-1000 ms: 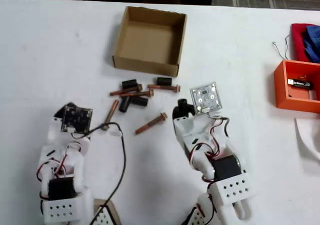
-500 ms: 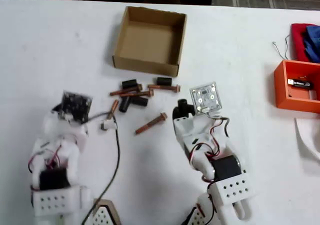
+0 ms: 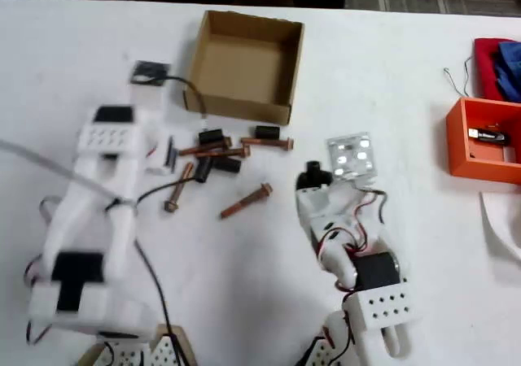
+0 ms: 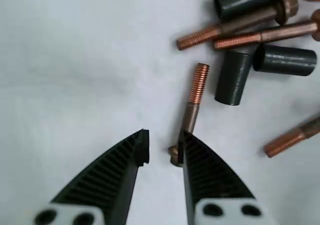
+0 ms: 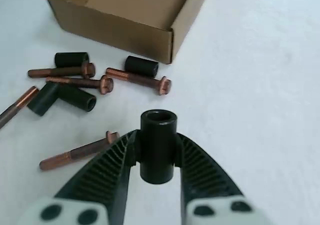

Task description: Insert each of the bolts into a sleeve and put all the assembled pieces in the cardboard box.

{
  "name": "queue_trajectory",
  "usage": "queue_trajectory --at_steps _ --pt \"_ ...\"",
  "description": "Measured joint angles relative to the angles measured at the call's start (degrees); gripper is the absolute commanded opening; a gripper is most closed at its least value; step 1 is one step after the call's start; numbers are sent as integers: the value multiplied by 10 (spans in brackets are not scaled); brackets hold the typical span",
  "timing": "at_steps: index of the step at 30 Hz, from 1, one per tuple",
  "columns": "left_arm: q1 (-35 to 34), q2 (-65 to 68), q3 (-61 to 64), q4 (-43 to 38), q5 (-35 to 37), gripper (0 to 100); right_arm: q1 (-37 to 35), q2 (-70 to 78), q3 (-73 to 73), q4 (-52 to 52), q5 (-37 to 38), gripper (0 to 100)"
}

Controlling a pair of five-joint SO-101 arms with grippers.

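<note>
Here, the left arm (image 3: 85,211) is hanging over the left part of the white table (image 3: 244,293). The left gripper (image 4: 162,147) is hovering low, its fingers a narrow gap apart and gripping nothing. A copper bolt (image 4: 192,102) is lying flat just ahead of it, its head sitting at the inner edge of one fingertip; I cannot tell whether they are touching.

To the right, more bolts (image 3: 224,151) and black sleeves (image 3: 226,164) are lying loose in a cluster, some touching. One further bolt (image 3: 244,201) is resting on its own nearer the right arm (image 3: 358,260).

Behind the cluster, the cardboard box (image 3: 238,106) is sitting open side up.

Further right, the right gripper (image 5: 156,145) is pinching a black sleeve (image 5: 158,122) between its fingers, holding it upright with the bore facing up, above the table and near the lone bolt.

At the far right edge, an orange tray (image 3: 480,159) is sitting beside a red cloth (image 3: 487,61).
</note>
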Motion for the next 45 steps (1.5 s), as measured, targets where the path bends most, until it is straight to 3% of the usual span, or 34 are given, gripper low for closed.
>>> queue_trajectory --at_steps 8,31,35,45 --pt "55 110 -69 25 -19 131 24 0 0 0 -4 20" --pt "38 229 -79 13 -95 130 24 0 0 2 -4 20" --pt "38 241 -84 36 -140 12 24 0 0 2 -4 20" --pt "39 250 -127 99 -183 25 24 0 0 2 -4 20"
